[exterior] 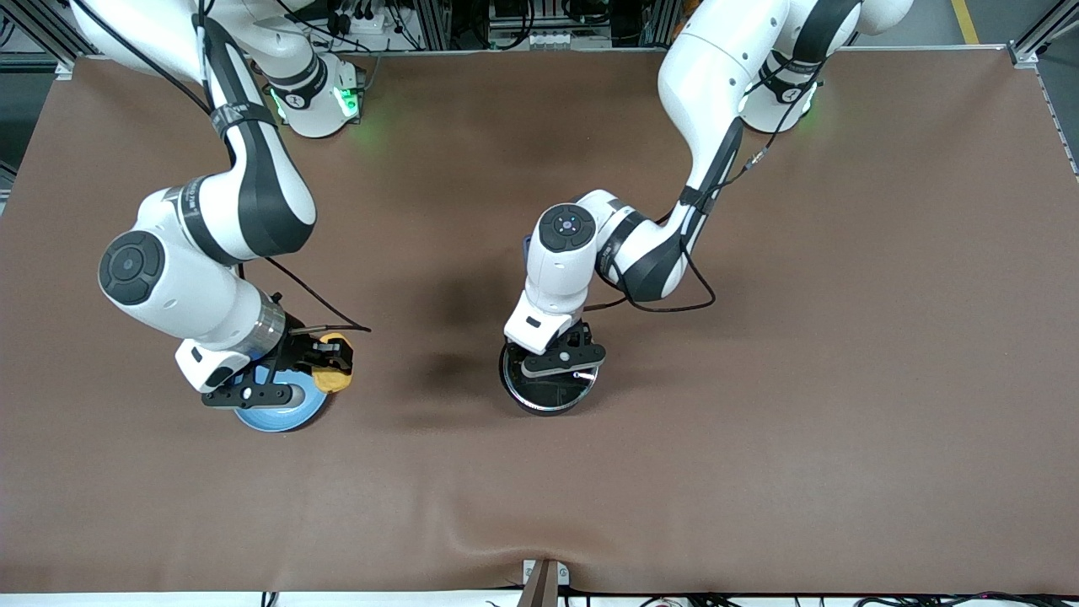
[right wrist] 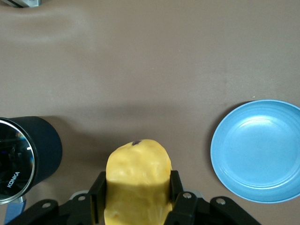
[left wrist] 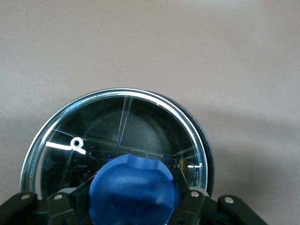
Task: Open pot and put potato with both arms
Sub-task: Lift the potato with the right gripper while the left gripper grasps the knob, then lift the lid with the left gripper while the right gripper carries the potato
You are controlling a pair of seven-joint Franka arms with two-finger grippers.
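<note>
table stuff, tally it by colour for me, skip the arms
blue: 1, the plate
yellow: 1, the potato
black: 1, the pot
clear glass with blue knob: 1, the lid
total: 4

Pot [exterior: 548, 392] sits centre frame, lid [left wrist: 117, 140] on it. Plate [exterior: 282, 411] lies lower left of frame, toward the right arm's end; potato [exterior: 333, 375] is above its edge.

Pot [exterior: 548, 396] mouth blocked: glass lid [left wrist: 117, 140] seated on it, left gripper [exterior: 563, 361] on its knob [left wrist: 133, 190]. Open tabletop [exterior: 421, 278] between pot and plate [exterior: 282, 413]. Right gripper [exterior: 333, 358] with potato [exterior: 333, 375] hangs over plate's edge.
</note>
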